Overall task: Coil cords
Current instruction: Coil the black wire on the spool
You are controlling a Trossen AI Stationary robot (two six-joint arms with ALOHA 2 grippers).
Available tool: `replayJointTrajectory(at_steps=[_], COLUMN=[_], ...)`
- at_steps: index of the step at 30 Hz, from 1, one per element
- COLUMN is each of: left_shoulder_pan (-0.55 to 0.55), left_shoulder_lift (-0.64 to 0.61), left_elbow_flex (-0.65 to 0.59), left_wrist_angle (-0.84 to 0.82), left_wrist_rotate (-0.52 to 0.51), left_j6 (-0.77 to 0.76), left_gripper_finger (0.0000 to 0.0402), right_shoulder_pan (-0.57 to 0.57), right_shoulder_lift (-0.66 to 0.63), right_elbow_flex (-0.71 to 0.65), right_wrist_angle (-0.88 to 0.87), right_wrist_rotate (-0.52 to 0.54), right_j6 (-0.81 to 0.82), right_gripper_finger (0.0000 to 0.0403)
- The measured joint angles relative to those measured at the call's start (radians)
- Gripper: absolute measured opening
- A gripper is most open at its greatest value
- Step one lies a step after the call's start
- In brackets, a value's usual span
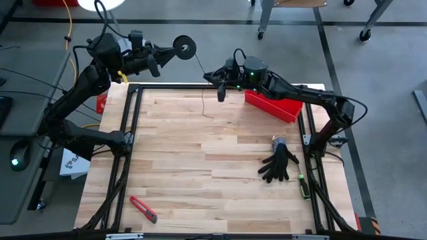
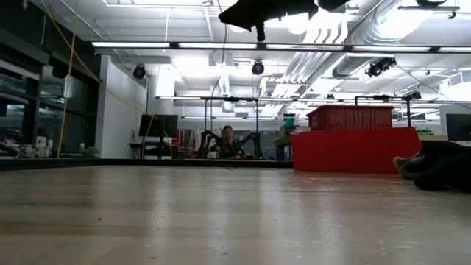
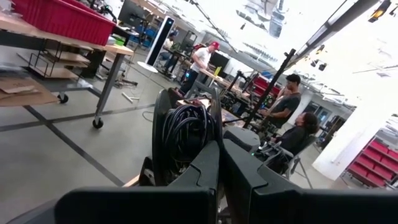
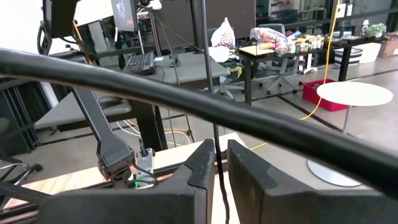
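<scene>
Red cutter (image 1: 143, 209) lying near-left on tabletop (image 1: 200, 167), black glove (image 1: 279, 163) to right, red bin (image 1: 273, 105) far right; none in play. Left hand (image 1: 165, 53) raised past far-left edge, fingers together, clamped on black spool (image 1: 184, 46), part wound already judging by left wrist view. Cord (image 1: 203, 83) running from spool down between right hand (image 1: 221, 87) fingers, nearly together round it, loosely or tight: can't tell. Tail end dangling toward tabletop. Step: mid-winding, prob. Next: turn spool w/ left, feed slack thru right, keep light tension, avoid snag.
</scene>
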Motion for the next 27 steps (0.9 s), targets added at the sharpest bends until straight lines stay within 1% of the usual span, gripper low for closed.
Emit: replayJointTrajectory(at_steps=[5,9,11,14,17,19,24,27], left_shoulder_pan=[0.0,0.0,0.0,0.0,0.0,-0.001,-0.016,-0.017], left_shoulder_lift=[0.0,0.0,0.0,0.0,0.0,0.006,0.071,0.113], left_elbow_flex=[0.0,0.0,0.0,0.0,0.0,0.0,0.001,0.0], left_wrist_angle=[-0.001,0.0,-0.001,-0.001,-0.001,0.008,0.078,0.112], left_wrist_rotate=[0.004,0.004,0.004,0.003,0.003,-0.005,-0.01,-0.007], left_j6=[0.0,0.0,0.0,0.0,-0.002,-0.035,-0.143,-0.208], left_gripper_finger=[0.0005,0.0005,0.0005,0.0005,0.0005,0.0005,0.0005,0.0005], right_shoulder_pan=[-0.002,0.0,0.0,0.0,0.004,0.013,0.088,0.139], right_shoulder_lift=[-0.004,-0.004,-0.004,-0.004,-0.004,-0.004,-0.004,-0.004], right_elbow_flex=[0.0,0.0,0.0,0.0,0.0,0.0,0.001,0.001], right_wrist_angle=[0.001,0.002,0.001,0.002,0.0,0.013,0.161,0.202], right_wrist_rotate=[-0.006,-0.006,-0.006,-0.01,-0.014,-0.015,-0.031,-0.007], right_j6=[0.003,-0.02,-0.027,-0.03,-0.034,-0.015,0.039,0.041], right_gripper_finger=[0.0049,0.0049,0.004,0.0011,0.0004,0.0002,0.0001,0.0001])
